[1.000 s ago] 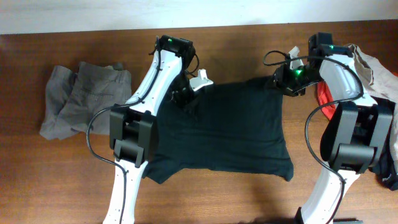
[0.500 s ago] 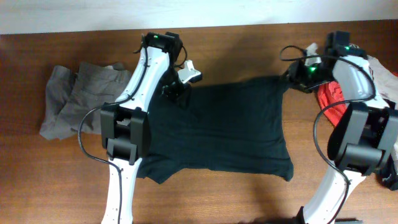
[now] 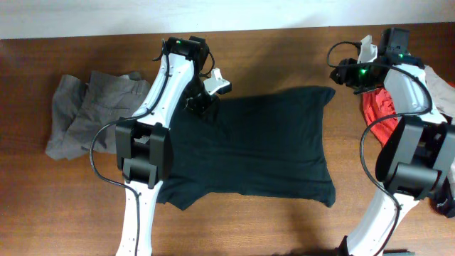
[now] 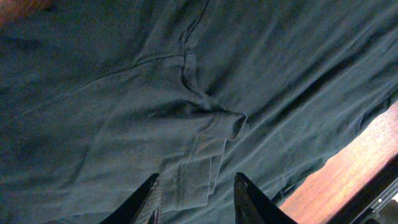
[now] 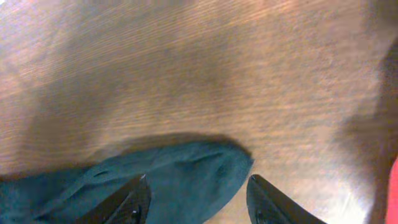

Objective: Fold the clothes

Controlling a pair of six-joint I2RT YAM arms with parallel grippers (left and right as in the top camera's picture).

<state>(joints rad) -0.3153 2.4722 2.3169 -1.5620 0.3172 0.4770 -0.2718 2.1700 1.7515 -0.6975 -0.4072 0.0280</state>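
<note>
The clothes' main piece, a black T-shirt (image 3: pixel 249 142), lies spread flat mid-table. My left gripper (image 3: pixel 197 102) hovers over its far left corner. Seen from the left wrist, that gripper (image 4: pixel 196 186) is open, with a crumpled sleeve hem (image 4: pixel 211 149) lying loose between and ahead of the fingers. My right gripper (image 3: pixel 346 71) stands just beyond the shirt's far right corner (image 3: pixel 325 92). In the right wrist view it (image 5: pixel 198 186) is open above that corner (image 5: pixel 199 168), which rests on the wood.
Grey trousers (image 3: pixel 92 114) lie bunched at the left of the table. At the right edge sit a red piece (image 3: pixel 380 110), a beige piece (image 3: pixel 437 82) and a black piece (image 3: pixel 446 203), partly hidden by the right arm. The table's far edge meets a white wall.
Both grippers opened wider at the shirt's far corners. The right gripper has let go of its corner and moved away toward the back; the left has stayed put for the last half second.
</note>
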